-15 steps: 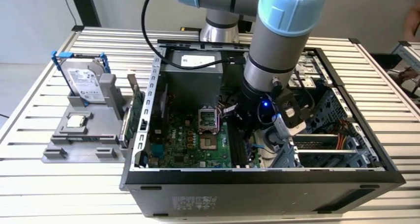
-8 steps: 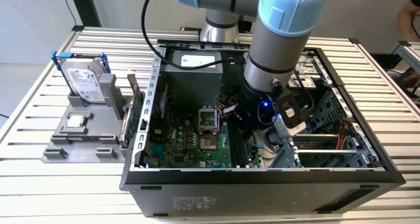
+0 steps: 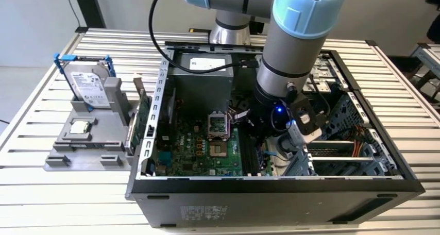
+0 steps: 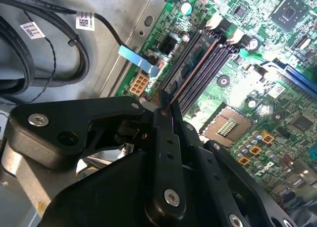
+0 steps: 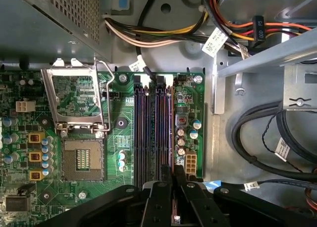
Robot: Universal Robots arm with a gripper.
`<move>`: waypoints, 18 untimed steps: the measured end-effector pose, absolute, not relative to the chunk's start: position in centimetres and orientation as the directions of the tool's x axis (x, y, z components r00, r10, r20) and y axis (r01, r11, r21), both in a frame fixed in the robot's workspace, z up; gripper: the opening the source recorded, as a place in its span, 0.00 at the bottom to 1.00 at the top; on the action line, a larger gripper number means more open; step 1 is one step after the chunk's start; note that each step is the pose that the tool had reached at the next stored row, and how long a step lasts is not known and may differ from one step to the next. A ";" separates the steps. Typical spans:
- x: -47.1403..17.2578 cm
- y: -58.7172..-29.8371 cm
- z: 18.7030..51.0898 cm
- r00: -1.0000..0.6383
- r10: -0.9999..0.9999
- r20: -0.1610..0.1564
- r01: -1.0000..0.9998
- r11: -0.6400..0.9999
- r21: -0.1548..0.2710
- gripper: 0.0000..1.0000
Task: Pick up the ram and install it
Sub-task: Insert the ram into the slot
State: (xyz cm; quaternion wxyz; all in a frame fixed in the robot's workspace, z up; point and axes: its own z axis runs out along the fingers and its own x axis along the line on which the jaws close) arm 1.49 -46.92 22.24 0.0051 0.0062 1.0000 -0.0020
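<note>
In the exterior view the arm reaches down into the open computer case [image 3: 289, 181] on the slatted tabletop [image 3: 62, 194], with the gripper [image 3: 265, 142] low over the motherboard [image 3: 196, 152] and close above the memory slots. In the second wrist view the gripper [image 4: 167, 104] has its fingers [image 4: 162, 119] clamped together on the near end of the ram [image 4: 190, 72], a thin dark stick running straight out from the fingertips, lying along the memory slots [image 4: 210, 63] and apparently part-way into one. In the first wrist view the gripper [image 5: 174, 170] again pinches that stick edge-on; the ram [image 5: 173, 133] stretches ahead of it between the slot rails [image 5: 141, 133], the processor socket [image 5: 81, 160] off to one side. I judge misalignment the main risk: pressed while tilted or sitting on a rail, the ram could jam, slip in the grip, or stress the board.
</note>
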 end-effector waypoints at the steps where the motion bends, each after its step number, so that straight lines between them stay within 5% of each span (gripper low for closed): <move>1: 1.5 -46.9 22.2 -1.000 0.012 -0.010 0.012 1.000 -0.004 0.00; 18: 1.4 -46.9 22.0 -1.000 0.012 -0.010 0.012 1.000 -0.007 0.00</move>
